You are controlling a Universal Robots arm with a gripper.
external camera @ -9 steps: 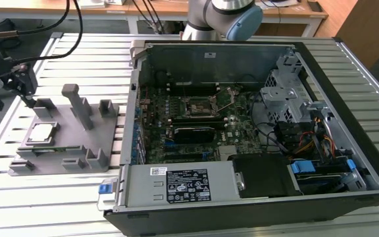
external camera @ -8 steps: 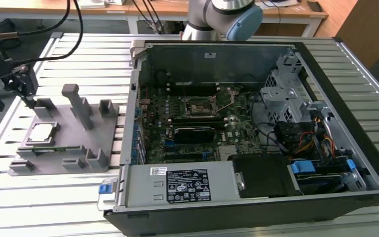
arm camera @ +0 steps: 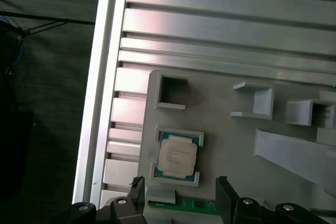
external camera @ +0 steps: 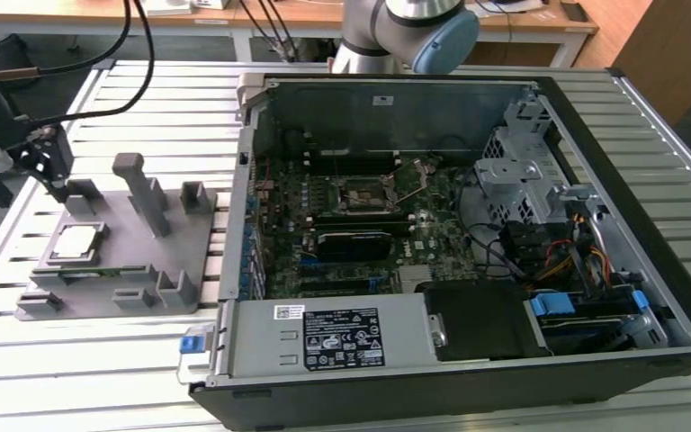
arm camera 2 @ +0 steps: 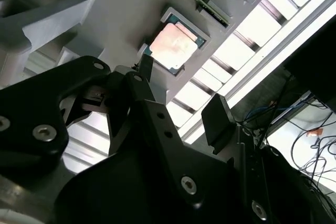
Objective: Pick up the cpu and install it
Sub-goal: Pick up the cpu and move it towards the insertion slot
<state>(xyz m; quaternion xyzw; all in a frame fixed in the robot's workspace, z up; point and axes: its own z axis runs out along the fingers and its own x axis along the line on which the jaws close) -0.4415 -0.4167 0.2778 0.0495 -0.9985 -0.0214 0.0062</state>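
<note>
The cpu (external camera: 78, 241) is a small square chip with a pale metal top. It lies flat in a shallow pocket of the grey fixture (external camera: 141, 261) at the exterior view's left. Both wrist views look down on the cpu (arm camera: 177, 156) (arm camera 2: 173, 45) in that pocket. My gripper (external camera: 48, 162) hangs above the fixture's far edge, apart from the chip. Its black fingers (arm camera: 137, 186) stand spread, and the gripper (arm camera: 180, 187) (arm camera 2: 181, 93) is open with nothing between them. The dark metal-framed socket (external camera: 363, 193) sits on the motherboard inside the open computer case (external camera: 633, 180).
A green memory strip (arm camera: 184, 204) (external camera: 82, 270) lies in the fixture beside the cpu pocket. Grey upright posts (external camera: 141, 189) rise from the fixture. The slatted metal table (external camera: 82, 360) ends close to the fixture at the exterior view's left. Cables (external camera: 118, 54) trail behind my gripper.
</note>
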